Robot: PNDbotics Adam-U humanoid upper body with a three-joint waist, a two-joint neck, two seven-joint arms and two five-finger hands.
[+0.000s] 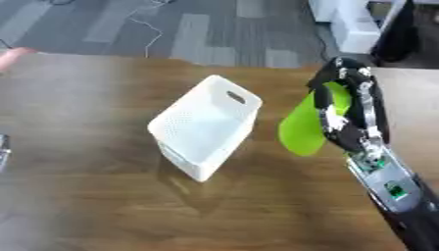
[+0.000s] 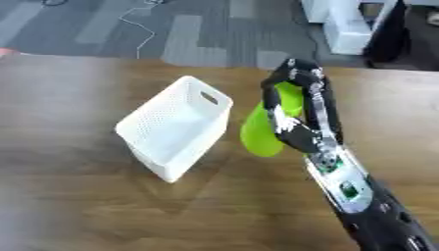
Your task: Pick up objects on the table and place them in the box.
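The black and silver forearm of the right arm comes in from the lower right corner, nearest to the camera, and rises over the desk — a wide wooden surface that fills most of both views. On it stands the box, a white plastic basket with small perforations and a slot handle in its end wall. It sits level, with the open top turned upward; its inside does not show clearly.

Next in size is the right robot hand, raised just beside the right of the box. Its fingers are curled around a bright green object, long and rounded, which hangs down and to the left out of the hand. The object is off the desk, near the wall of the box but apart from it.

What the green object is cannot be told exactly. By its smooth surface and even colour it is probably a light plastic or foam piece, somewhat slippery, not fragile. The hold is at its upper end — this leaves the long lower part free to swing, so a hold closer to the middle would likely be steadier.

Only a small bit of the left robot hand shows, at the left edge of the left eye view.
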